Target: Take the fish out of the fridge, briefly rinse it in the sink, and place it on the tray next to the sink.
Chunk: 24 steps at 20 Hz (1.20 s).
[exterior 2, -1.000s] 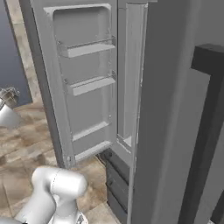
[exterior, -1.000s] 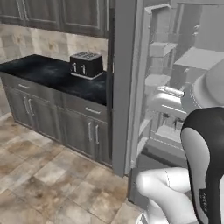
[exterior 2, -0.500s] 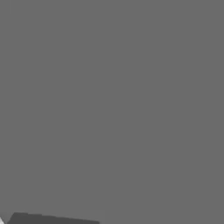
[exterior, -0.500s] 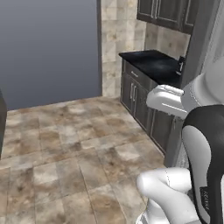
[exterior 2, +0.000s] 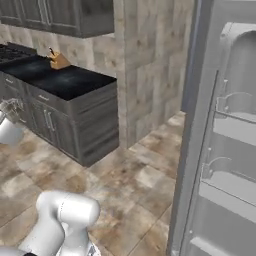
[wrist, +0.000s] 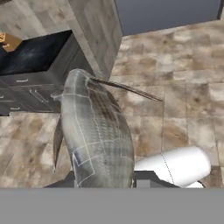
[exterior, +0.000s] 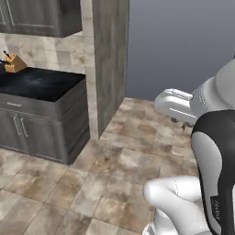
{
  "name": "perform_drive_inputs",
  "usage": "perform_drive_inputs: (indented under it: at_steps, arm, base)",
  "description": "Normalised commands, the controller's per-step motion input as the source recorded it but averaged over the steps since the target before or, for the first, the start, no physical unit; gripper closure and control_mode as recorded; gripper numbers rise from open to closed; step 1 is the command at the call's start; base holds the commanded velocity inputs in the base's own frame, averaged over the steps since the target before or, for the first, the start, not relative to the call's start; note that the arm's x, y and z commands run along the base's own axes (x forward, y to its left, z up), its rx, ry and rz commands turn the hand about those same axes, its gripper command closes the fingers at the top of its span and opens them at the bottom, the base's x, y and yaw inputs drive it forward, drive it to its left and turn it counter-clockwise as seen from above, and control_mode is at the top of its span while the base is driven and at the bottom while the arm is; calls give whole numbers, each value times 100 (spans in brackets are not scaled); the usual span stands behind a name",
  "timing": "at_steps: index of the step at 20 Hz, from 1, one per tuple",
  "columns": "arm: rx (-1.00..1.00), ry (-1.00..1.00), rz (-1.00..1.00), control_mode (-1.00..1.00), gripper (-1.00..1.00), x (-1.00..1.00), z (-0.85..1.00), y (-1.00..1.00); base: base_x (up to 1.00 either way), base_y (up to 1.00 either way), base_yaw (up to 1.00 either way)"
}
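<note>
We carry the fish [wrist: 96, 135] away from the fridge [exterior 2: 220, 150], on the way to the sink

In the hand view the fish rises close before the camera, speckled grey, held over the tiled floor [wrist: 175, 109]; our fingertips are hidden under it, so we judge the gripper clamped on it but cannot tell for sure. We judge the fetching step done and the rinse still ahead: no sink or tray is in sight, so the next move calls for the base to drive on along the dark counter [exterior: 36, 85] until the basin comes up. The right base view shows the fridge door open, with its pale bins, just beside us. The left base view shows the arm [exterior: 176, 105] stretched over the floor. Both show a knife block [exterior 2: 58, 60] on the counter
</note>
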Motion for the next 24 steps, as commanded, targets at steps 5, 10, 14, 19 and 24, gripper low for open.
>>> perform_drive_inputs:
  at_steps: [5, 10, 14, 19, 24]
  arm:
    - [0, 0, 0, 100, 100, 0, 0, 0]
    - [0, 0, 0, 100, 100, 0, 0, 0]
    - [0, 0, 0, 100, 100, 0, 0, 0]
    - [0, 0, 0, 100, 100, 0, 0, 0]
    - [0, 0, 0, 100, 100, 0, 0, 0]
  base:
    - [3, 0, 98]
    - [36, 0, 82]
    - [61, -6, 70]
    - [90, -44, 35]
    - [100, -68, 0]
